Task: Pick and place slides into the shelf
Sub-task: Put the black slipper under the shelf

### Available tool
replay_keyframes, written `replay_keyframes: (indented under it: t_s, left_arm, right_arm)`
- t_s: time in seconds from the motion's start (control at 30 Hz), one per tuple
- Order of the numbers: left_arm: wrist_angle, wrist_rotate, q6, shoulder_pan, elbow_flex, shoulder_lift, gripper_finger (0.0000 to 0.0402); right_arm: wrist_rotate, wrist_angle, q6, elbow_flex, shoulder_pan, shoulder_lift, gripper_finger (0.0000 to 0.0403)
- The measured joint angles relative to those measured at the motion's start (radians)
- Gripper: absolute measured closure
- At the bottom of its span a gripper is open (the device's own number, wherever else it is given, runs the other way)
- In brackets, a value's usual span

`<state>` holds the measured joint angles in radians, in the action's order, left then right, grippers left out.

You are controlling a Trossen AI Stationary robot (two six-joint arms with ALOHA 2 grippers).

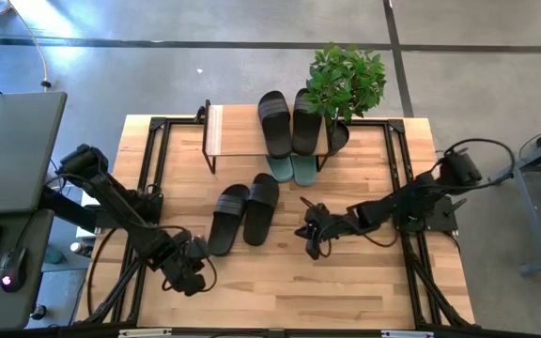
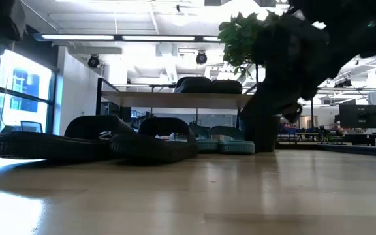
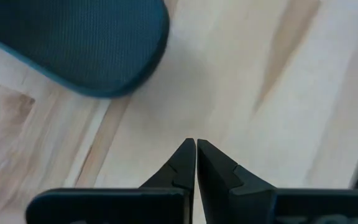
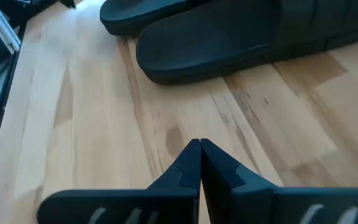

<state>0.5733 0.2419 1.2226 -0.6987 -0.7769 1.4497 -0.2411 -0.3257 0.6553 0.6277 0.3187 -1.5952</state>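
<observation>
A black pair of slides lies flat on its soles at the middle of the table. A second black pair sits on the shelf's wooden top. A green pair stands under the shelf, heels pointing toward the near edge. My left gripper is shut just off the heel of the left-hand table slide, above bare wood. My right gripper is shut to the right of that pair, pointing at the two heels, and touches nothing.
A potted plant stands at the shelf's right end, its leaves over the right slide on top. Black metal frame rails run along the table's left and right sides. Bare wood lies between the table slides and the near edge.
</observation>
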Motion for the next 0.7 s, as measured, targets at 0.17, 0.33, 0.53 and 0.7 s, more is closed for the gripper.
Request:
replay_keyframes:
  t_s: [0.17,0.33,0.53,0.7]
  left_arm:
    - [-0.043,0.052,0.051,0.02,0.0,0.088,0.04]
    - [-0.088,0.12,0.064,0.061,0.0,0.141,0.04]
    - [-0.125,0.155,0.008,0.14,0.0,0.153,0.04]
    - [-0.131,0.19,-0.047,0.222,0.0,0.153,0.0401]
  right_arm:
    - [0.002,-0.015,0.018,0.037,-0.014,-0.057,0.0403]
    - [-0.033,-0.008,0.041,0.06,-0.018,-0.067,0.0403]
    - [-0.045,0.016,0.052,0.06,-0.018,-0.07,0.0403]
    - [-0.044,0.02,0.06,0.06,-0.018,-0.07,0.0403]
